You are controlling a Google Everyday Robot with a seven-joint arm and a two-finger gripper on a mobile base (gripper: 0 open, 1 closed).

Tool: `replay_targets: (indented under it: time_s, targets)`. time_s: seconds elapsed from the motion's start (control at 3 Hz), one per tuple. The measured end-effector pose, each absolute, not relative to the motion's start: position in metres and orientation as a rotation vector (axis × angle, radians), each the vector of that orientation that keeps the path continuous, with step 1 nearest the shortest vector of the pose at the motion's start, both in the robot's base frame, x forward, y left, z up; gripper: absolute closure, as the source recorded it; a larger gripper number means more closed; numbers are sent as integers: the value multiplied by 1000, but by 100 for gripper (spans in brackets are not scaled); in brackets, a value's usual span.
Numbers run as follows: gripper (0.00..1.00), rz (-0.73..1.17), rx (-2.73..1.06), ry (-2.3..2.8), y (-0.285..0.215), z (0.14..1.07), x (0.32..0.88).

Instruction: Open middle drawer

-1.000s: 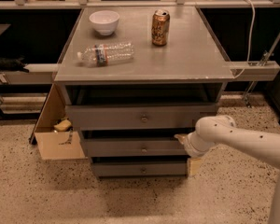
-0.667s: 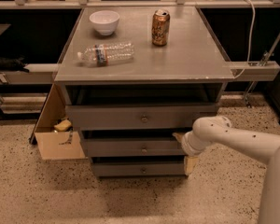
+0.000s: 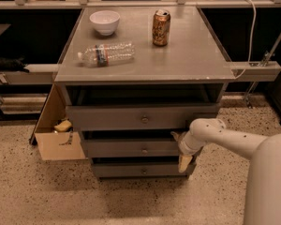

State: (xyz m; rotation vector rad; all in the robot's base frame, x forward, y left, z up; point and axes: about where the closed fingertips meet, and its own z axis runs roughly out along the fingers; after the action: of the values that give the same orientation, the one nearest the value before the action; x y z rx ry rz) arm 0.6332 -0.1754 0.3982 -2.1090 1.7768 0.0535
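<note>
The grey cabinet has three drawer fronts stacked under its top. The middle drawer [image 3: 131, 148] is the medium-sized front with a small round knob [image 3: 144, 150] at its centre. It stands between the taller top drawer [image 3: 140, 117] and the shorter bottom drawer [image 3: 140, 170]. My gripper [image 3: 181, 150] is at the right end of the middle drawer's front, well to the right of the knob. My white arm [image 3: 225, 137] reaches in from the lower right.
On the cabinet top [image 3: 187, 62] stand a white bowl [image 3: 105, 21], a lying plastic bottle [image 3: 106, 53] and a brown can [image 3: 161, 27]. An open cardboard box [image 3: 56, 135] sits on the floor against the cabinet's left side. Rails and a cable run behind.
My arm and gripper have shifted slightly left, closer to the right end of the middle drawer. The drawers look unmoved.
</note>
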Motion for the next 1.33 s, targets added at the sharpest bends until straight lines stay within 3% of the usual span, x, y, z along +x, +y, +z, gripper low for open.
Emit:
replay_targets:
  time_s: [0.33, 1.0, 1.33]
  targets:
    - [0, 92, -2101, 1774, -165, 384, 646]
    - [41, 100, -2129, 1732, -146, 389, 649]
    - [72, 151, -2200, 1722, -146, 395, 621]
